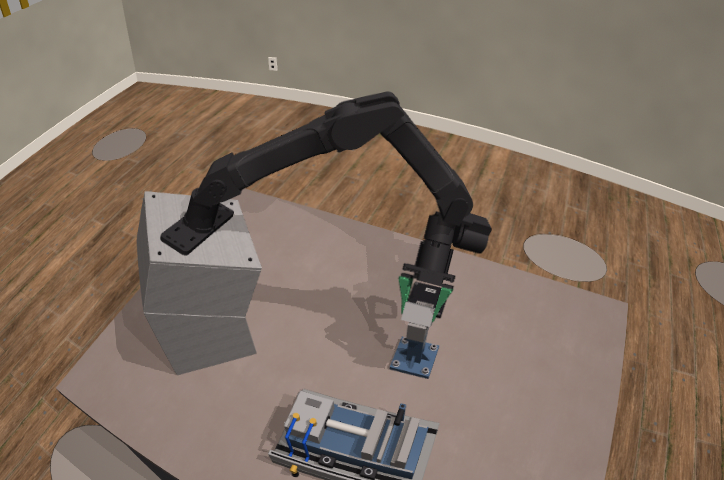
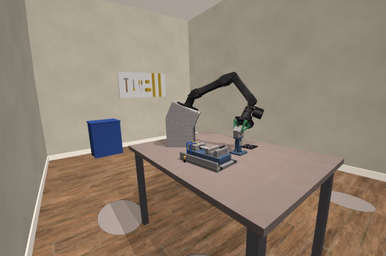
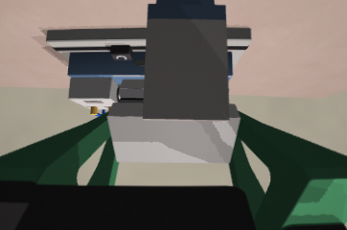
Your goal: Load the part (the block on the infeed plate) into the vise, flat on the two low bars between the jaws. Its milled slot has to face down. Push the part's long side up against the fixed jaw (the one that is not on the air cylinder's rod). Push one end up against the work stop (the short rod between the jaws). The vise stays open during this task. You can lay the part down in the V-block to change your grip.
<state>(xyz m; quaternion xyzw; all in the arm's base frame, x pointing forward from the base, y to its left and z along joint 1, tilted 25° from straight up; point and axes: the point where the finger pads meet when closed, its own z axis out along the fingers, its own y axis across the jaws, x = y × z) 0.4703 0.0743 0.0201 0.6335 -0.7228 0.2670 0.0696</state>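
My gripper [image 1: 421, 310] [image 2: 239, 127] [image 3: 173, 115], with green fingers, is shut on the part [image 1: 418, 315] [image 2: 236, 129] [image 3: 172, 144], a light grey block. It holds the part right over the top of the V-block [image 1: 414, 361] [image 2: 238, 145] [image 3: 186, 67], a dark post on a blue base. I cannot tell whether the part touches it, and the slot does not show. The vise [image 1: 354, 438] [image 2: 208, 152] [image 3: 100, 64] stands open nearer the table's front, with the work stop [image 1: 399, 414] between its jaws. The black infeed plate [image 2: 249, 146] lies empty behind the V-block.
The grey pedestal [image 1: 198, 294] [image 2: 181, 124] that carries the arm stands at the back left of the table [image 1: 544, 396] [image 2: 275, 181]. The vise's air cylinder with blue hoses [image 1: 300, 433] is at its left end.
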